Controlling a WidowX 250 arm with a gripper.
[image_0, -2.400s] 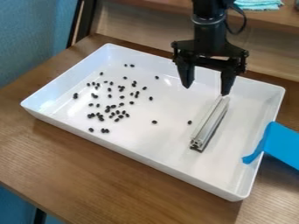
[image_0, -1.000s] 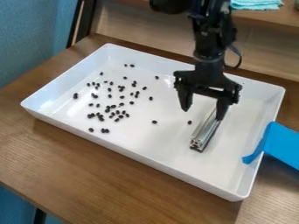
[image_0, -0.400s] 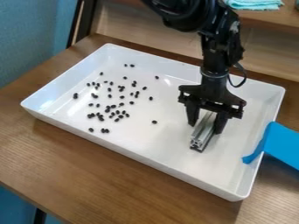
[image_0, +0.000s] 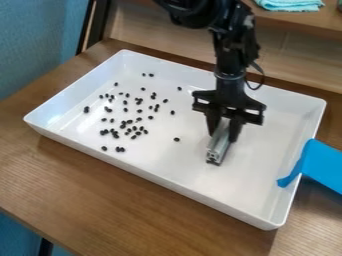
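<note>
While closed around a grooved metal bar (image_0: 218, 148), to be listed as narrow and loaded: black gripper (image_0: 222, 136), pointing down, one finger along each long side of the bar. Grip well back from the near end; near end protruding toward the camera. Bar set aslant within a white tray (image_0: 260, 172), right of centre in the view; raised or resting on the tray floor, impossible to tell.

Next outward: small dark beans (image_0: 120, 149), scattered over the left half of the tray, some bunched, some single; one stray (image_0: 176, 139) near the bar, on its left.

Beyond: blue object (image_0: 325, 165) at the right rim; wooden table (image_0: 100, 187) beneath the tray; folded teal cloth (image_0: 291, 5) on a ledge behind.

Step in hand, by judgement: grasping and handling of the bar, with the hold apparently secured. Called for next: even pressure on both sides, a level bar, slow travel, and due care around the stray and the tray walls.
</note>
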